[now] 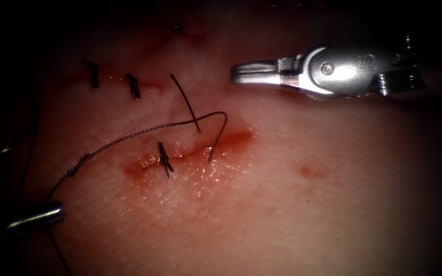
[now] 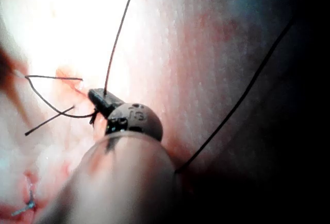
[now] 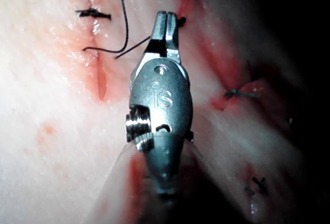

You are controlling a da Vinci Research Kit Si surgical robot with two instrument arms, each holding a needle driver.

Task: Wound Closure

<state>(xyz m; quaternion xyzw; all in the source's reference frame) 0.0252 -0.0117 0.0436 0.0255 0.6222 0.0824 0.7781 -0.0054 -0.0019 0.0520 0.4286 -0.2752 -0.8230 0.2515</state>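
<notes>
Thread runs from your left tool, whose jaws are clamped on it at the tissue's left edge, rightward in an arch that dips into the cut. A cut end of thread stands just beside it. Your right tool hovers up and to the right, jaws together, holding nothing. You cannot tell where the needle is.

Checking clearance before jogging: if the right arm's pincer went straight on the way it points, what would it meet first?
Probably the free thread tail, standing up left of the right pincer, which holds nothing. Depth is unclear; it may pass above the tail and the tissue.
</notes>
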